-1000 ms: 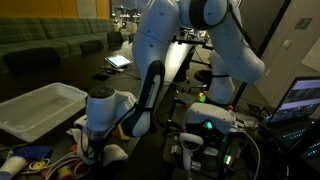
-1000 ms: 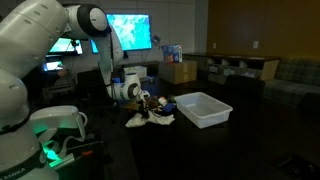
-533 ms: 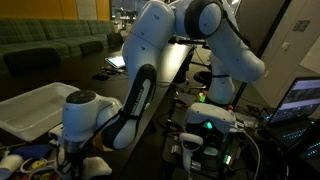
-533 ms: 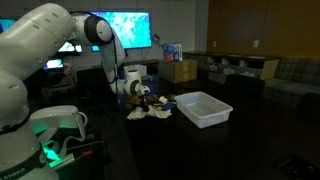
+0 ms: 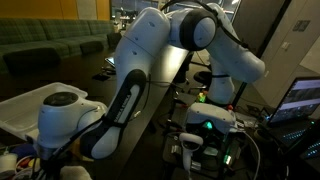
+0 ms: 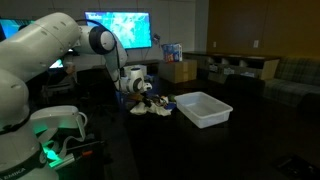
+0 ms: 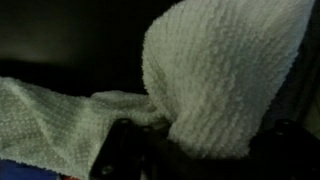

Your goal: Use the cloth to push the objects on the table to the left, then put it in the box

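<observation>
"Where was the cloth point(image 7: 220, 70)?"

"Pinched in the gripper point(image 7: 205, 150), its jaws pressed together on a bunched fold. (The wrist view was about half filled by white terry weave.) 1 flap trailed off toward the left of that view, over the dark table point(image 7: 70, 40)."

"And from outside?"

"In an exterior view the gripper point(image 6: 140, 91) sat low over the table point(image 6: 150, 145), with the cloth point(image 6: 158, 111) spread beneath it and the objects point(image 6: 146, 99) close against it. The box point(image 6: 203, 108) stood on the table just beside the cloth, apart from the gripper."

"Did both exterior views show that?"

"No. In an exterior view the arm point(image 5: 140, 70) blocked most of it, with only the box point(image 5: 22, 110) behind and a few colourful objects point(image 5: 15, 160) in the bottom corner."
</observation>
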Robot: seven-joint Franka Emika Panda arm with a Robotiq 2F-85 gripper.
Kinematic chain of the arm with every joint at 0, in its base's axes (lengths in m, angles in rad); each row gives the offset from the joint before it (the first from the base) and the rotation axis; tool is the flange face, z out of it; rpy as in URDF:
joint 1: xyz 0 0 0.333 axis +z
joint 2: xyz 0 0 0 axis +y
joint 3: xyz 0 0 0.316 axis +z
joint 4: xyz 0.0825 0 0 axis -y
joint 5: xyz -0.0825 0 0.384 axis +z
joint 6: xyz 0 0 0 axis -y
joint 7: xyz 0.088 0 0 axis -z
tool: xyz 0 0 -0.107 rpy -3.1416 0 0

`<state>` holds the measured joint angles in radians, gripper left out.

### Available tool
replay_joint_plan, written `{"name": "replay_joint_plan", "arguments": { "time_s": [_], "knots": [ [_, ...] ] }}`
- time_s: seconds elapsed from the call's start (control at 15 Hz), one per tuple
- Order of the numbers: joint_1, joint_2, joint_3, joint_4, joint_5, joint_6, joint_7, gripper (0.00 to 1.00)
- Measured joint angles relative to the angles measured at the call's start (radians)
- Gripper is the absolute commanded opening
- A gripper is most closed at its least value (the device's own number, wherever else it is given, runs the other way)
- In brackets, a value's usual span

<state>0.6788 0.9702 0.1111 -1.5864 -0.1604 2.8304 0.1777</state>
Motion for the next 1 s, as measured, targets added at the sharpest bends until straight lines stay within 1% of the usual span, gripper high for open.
{"name": "replay_joint_plan", "arguments": {
  "time_s": [0.33, 0.6, 0.8, 1.0],
  "knots": [
    [0.044, 0.051, -0.015, 0.111, 0.031, -0.022, 0.077, 0.01],
    [0.081, 0.069, -0.031, 0.178, 0.039, -0.029, 0.134, 0.01],
    [0.099, 0.071, -0.04, 0.209, 0.04, -0.039, 0.153, 0.01],
    [0.097, 0.06, -0.048, 0.215, 0.04, -0.041, 0.153, 0.01]
  ]
}}
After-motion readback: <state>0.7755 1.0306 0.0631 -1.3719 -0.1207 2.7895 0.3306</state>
